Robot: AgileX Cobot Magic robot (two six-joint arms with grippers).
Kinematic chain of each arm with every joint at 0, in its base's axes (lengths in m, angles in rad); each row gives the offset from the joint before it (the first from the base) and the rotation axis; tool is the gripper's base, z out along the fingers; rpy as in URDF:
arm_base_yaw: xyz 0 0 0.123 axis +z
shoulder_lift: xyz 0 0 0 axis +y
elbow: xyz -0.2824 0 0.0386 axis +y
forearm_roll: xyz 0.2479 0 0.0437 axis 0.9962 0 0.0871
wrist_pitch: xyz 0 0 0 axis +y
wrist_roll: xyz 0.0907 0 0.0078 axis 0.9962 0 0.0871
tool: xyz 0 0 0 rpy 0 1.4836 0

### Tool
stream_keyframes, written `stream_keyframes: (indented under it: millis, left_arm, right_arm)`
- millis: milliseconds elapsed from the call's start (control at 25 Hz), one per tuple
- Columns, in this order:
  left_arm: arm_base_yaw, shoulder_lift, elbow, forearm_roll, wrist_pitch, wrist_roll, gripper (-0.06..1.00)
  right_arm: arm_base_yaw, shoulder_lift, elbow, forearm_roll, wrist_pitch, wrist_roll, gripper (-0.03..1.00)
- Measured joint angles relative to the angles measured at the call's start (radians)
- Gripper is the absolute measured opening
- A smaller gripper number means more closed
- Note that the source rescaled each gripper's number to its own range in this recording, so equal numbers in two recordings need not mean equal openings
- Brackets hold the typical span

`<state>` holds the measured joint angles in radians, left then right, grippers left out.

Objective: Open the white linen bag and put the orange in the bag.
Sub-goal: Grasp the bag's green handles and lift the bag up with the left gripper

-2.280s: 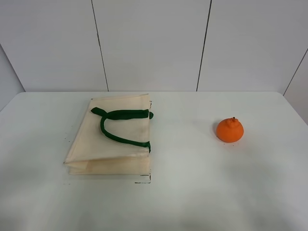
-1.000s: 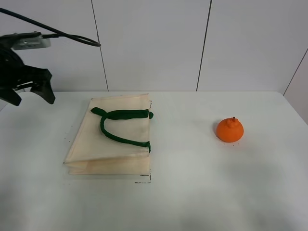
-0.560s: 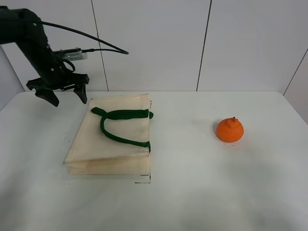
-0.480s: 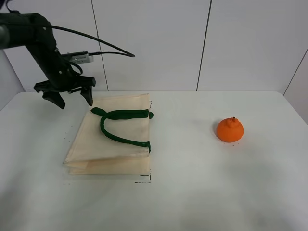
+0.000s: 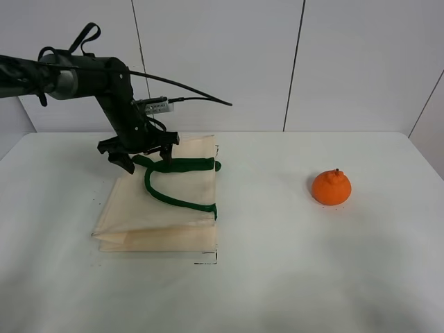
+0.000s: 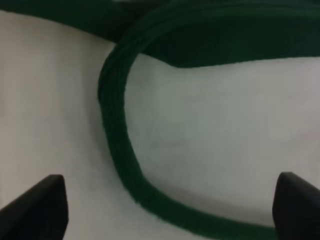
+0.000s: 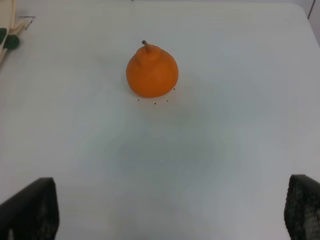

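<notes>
The white linen bag (image 5: 159,205) lies flat on the table (image 5: 277,277), left of centre, with its dark green handle (image 5: 173,186) looped on top. My left gripper (image 5: 147,157) is open and hovers just over the far end of the handle. In the left wrist view the handle (image 6: 117,140) curves across the bag cloth (image 6: 210,130) between the spread fingertips (image 6: 37,207) of the left gripper (image 6: 165,202). The orange (image 5: 331,187) sits on the table at the right. It also shows in the right wrist view (image 7: 151,72), well ahead of my open, empty right gripper (image 7: 165,210).
The white table (image 7: 200,150) meets a white panelled wall (image 5: 222,62) at the back. The left arm (image 5: 83,73) and its cable (image 5: 194,94) reach in from the far left. The bag's corner (image 7: 6,40) shows at the edge of the right wrist view.
The left arm entered from the far left and swept right and down until its open gripper reached the bag's handle. Bag and orange have not moved.
</notes>
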<state>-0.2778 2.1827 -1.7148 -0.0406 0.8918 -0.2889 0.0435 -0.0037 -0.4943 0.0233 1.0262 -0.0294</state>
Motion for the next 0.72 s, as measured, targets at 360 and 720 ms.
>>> stream_keyframes:
  millis: [360, 720]
  left_arm:
    - [0.0, 0.095, 0.0, 0.023, -0.044, -0.004, 0.98]
    - [0.0, 0.143, 0.006, 0.029, -0.061, -0.004, 0.86]
  right_arm:
    - [0.0, 0.0, 0.0, 0.0, 0.0, 0.0, 1.0]
    - [0.0, 0.0, 0.0, 0.0, 0.0, 0.0, 1.0]
